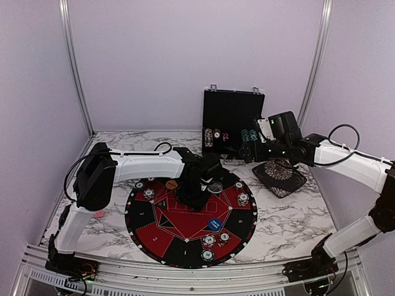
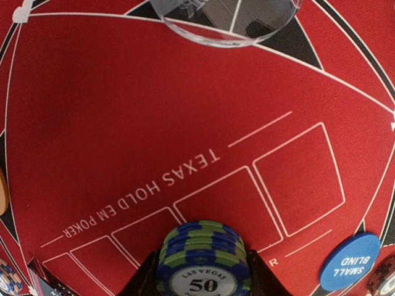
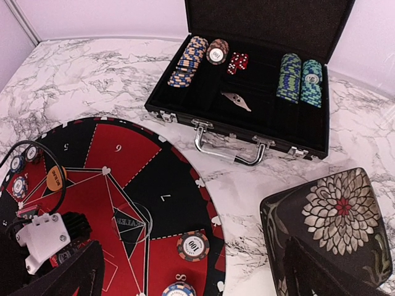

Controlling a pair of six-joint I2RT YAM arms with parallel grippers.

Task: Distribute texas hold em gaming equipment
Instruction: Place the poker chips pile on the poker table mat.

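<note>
My left gripper (image 2: 203, 271) is shut on a small stack of blue-and-green "50" poker chips (image 2: 203, 256), held low over the red centre of the round mat (image 2: 154, 111). In the top view it sits mid-mat (image 1: 197, 190). A clear dealer disc (image 2: 228, 24), a blue small-blind disc (image 2: 349, 262) and an orange disc (image 1: 171, 184) lie on the mat. Single chips sit in its outer sectors (image 1: 243, 198), (image 3: 192, 245). My right gripper (image 1: 245, 153) is open and empty, hovering between the mat and the open chip case (image 3: 259, 92). A red-backed playing card shows left of the mat.
The open black case (image 1: 233, 123) at the back holds rows of chips (image 3: 188, 60), (image 3: 299, 77) and red dice (image 3: 239, 60). A black flower-patterned square dish (image 1: 279, 177) lies right of the mat. Marble table, lilac walls, metal rail at the near edge.
</note>
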